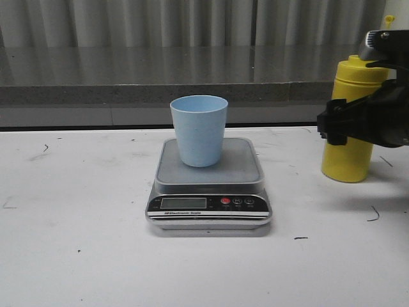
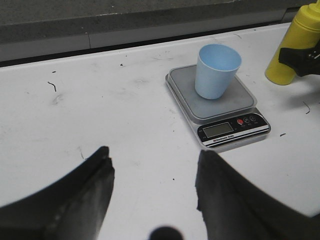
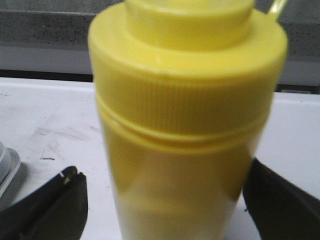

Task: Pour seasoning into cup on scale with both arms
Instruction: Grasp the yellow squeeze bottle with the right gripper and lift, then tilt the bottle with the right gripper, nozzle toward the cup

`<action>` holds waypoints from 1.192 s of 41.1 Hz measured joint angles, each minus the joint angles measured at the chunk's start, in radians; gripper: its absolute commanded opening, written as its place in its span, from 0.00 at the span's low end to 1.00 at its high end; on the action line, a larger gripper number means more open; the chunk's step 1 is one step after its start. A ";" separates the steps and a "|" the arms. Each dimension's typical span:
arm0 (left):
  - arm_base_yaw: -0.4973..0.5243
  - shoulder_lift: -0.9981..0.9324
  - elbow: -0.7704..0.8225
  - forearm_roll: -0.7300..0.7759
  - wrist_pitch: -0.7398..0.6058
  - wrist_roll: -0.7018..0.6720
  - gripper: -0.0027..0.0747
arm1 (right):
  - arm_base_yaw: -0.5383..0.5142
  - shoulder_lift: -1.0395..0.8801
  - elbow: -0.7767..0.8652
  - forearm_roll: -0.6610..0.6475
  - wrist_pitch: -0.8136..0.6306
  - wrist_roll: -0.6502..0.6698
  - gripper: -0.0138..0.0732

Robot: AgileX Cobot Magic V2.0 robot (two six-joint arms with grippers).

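The pale blue cup point(image 1: 199, 131) stands upright on the silver scale point(image 1: 192, 204) at the table's middle; both also show in the left wrist view, the cup point(image 2: 216, 70) on the scale point(image 2: 227, 131). The yellow seasoning bottle point(image 1: 348, 160) stands upright on the table to the right. My right gripper point(image 1: 348, 121) is open, with its jaws on either side of the bottle point(image 3: 185, 125); one finger point(image 3: 55, 205) stands clear of it and the other point(image 3: 280, 205) is at its edge. My left gripper point(image 2: 155, 160) is open and empty above bare table, left of and nearer than the scale.
A grey ledge point(image 1: 128, 93) and a corrugated wall run along the back of the white table point(image 1: 77, 256). The scale's corner point(image 3: 7, 170) shows at the edge of the right wrist view.
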 measured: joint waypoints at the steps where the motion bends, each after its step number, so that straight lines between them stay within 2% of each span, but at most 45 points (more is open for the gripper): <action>1: 0.000 0.000 0.000 0.000 0.000 0.000 0.51 | 0.000 0.011 -0.011 0.002 -0.001 0.000 0.90; 13: 0.000 0.000 0.000 0.000 0.000 0.000 0.51 | -0.002 0.166 -0.141 0.067 -0.030 0.002 0.90; 15: 0.000 0.000 0.000 0.000 0.000 0.000 0.51 | -0.004 0.184 -0.156 0.069 -0.032 0.002 0.86; 22: 0.000 0.000 0.000 0.000 0.000 0.000 0.51 | -0.008 0.199 -0.170 0.070 -0.032 0.002 0.59; 25: 0.000 0.000 0.000 0.000 0.000 0.000 0.51 | -0.010 0.199 -0.170 0.070 -0.032 0.002 0.56; 32: 0.000 0.000 0.000 0.000 0.000 0.000 0.51 | -0.012 0.174 -0.170 0.070 0.010 -0.013 0.56; 40: 0.000 0.000 0.000 0.000 0.000 0.000 0.51 | -0.012 0.036 -0.168 0.070 0.158 -0.138 0.56; 49: 0.000 0.000 0.000 0.000 0.000 0.000 0.51 | -0.012 -0.183 -0.168 0.038 0.316 -0.413 0.56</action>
